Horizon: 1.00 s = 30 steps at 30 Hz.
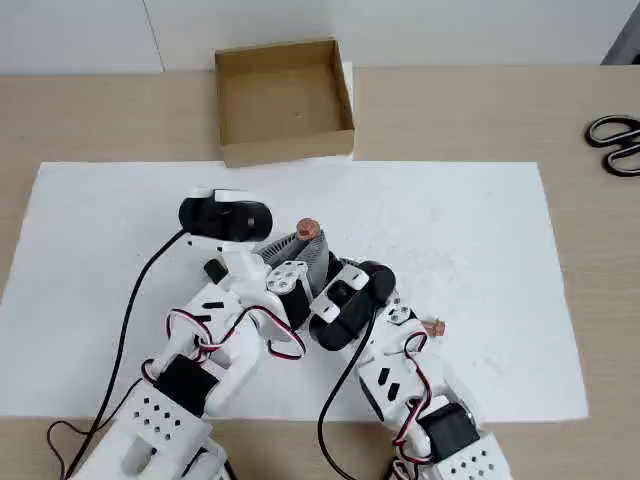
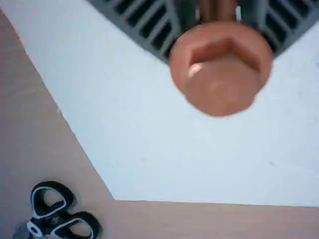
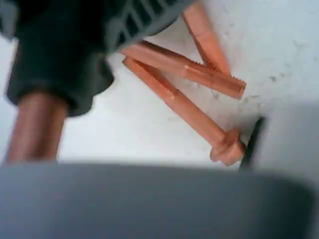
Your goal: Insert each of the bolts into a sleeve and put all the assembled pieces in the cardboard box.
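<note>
On the sheet [image 1: 480,260] | left fingers [image 2: 134,20] clamped on bolt [image 2: 219,67]; right fingers [image 3: 149,204] clamped on sleeve [image 3: 60,64]

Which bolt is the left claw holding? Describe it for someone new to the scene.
On the white sheet, look to the middle, where the two arms meet. The bolt is there in the left claw, its round copper head poking out; the loose bolts lie flat on the sheet.

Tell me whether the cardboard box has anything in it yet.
Empty. In the high view the cardboard box has a bare floor, with nothing lying inside its walls.
</note>
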Each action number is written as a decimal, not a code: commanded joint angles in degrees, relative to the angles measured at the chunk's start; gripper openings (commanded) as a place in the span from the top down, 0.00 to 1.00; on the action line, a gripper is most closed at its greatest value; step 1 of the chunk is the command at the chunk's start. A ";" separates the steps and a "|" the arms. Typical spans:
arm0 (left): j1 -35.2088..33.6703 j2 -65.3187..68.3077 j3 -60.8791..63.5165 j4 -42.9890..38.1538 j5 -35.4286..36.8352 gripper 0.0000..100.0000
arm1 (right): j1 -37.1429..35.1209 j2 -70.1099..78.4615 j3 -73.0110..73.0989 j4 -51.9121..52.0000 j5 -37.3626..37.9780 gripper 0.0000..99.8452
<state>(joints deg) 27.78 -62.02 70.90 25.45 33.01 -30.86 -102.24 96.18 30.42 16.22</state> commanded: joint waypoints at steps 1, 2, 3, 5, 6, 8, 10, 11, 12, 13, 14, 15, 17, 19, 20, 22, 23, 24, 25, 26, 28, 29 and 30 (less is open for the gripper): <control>-0.35 0.26 -2.51 4.48 -0.09 0.99 | 0.57 -0.92 0.35 -1.71 -0.35 0.99; -0.35 0.35 -3.38 5.98 -0.26 0.98 | 0.57 -0.92 0.35 -1.71 -0.35 0.99; -0.18 0.35 -4.35 7.47 -1.49 0.96 | 0.57 -0.92 0.35 -1.71 -0.35 0.99; 0.00 0.44 -6.11 9.41 -4.57 0.88 | 0.57 -0.92 0.35 -1.71 -0.35 0.99; -0.09 0.44 -6.64 9.93 -5.27 0.83 | 0.57 -0.92 0.35 -1.71 -0.35 0.99; -0.18 0.35 -6.81 10.29 -5.54 0.73 | 0.57 -0.92 0.35 -1.71 -0.35 0.99; -0.09 0.44 -6.81 10.29 -5.54 0.68 | 0.57 -0.92 0.35 -1.71 -0.35 0.99; -0.09 0.44 -6.81 10.29 -5.63 0.67 | 0.57 -0.92 0.35 -1.71 -0.35 0.99; -0.09 0.44 -6.90 10.29 -5.63 0.67 | 0.57 -0.92 0.35 -1.71 -0.35 0.99; -0.35 0.44 -6.99 10.29 -5.71 0.67 | 0.57 -0.92 0.35 -1.71 -0.35 0.99; -0.44 0.44 -7.08 10.11 -5.71 0.67 | 0.57 -0.92 0.35 -1.71 -0.35 0.99; -0.44 0.44 -7.16 10.02 -5.71 0.67 | 0.57 -0.92 0.35 -1.71 -0.35 0.99; -0.53 0.44 -8.31 10.02 -5.80 0.67 | 0.57 -0.92 0.35 -1.71 -0.35 0.99; -0.62 0.44 -10.07 9.93 -5.80 0.67 | 0.57 -0.92 0.35 -1.71 -0.35 0.99; -0.62 0.44 -10.77 9.41 -5.89 0.67 | 0.57 -0.92 0.35 -1.71 -0.35 0.99; -1.67 0.53 -11.30 7.03 -7.47 0.67 | 0.57 -0.92 0.35 -1.71 -0.35 0.99; -2.73 0.53 -11.30 5.54 -8.70 0.67 | 0.57 -0.92 0.35 -1.71 -0.35 0.99; -3.87 0.53 -11.30 4.40 -9.76 0.67 | 0.57 -0.92 0.35 -1.71 -0.35 0.99; -5.19 0.53 -11.38 3.96 -10.64 0.67 | 0.57 -0.92 0.35 -1.71 -0.35 0.99; -6.42 0.53 -11.56 3.87 -11.43 0.67 | 0.57 -0.92 0.35 -1.71 -0.35 0.99; -9.41 0.53 -12.70 3.87 -13.27 0.67 | 0.57 -0.92 0.35 -1.71 -0.35 0.99; -11.34 0.44 -13.58 3.96 -14.24 0.67 | 0.57 -0.92 0.35 -1.71 -0.35 0.99; -13.10 0.44 -14.64 4.13 -14.86 0.67 | 0.57 -0.92 0.35 -1.71 -0.35 0.99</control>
<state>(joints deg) 18.73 -61.58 60.79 30.81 20.00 -30.68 -102.42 96.18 30.33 16.31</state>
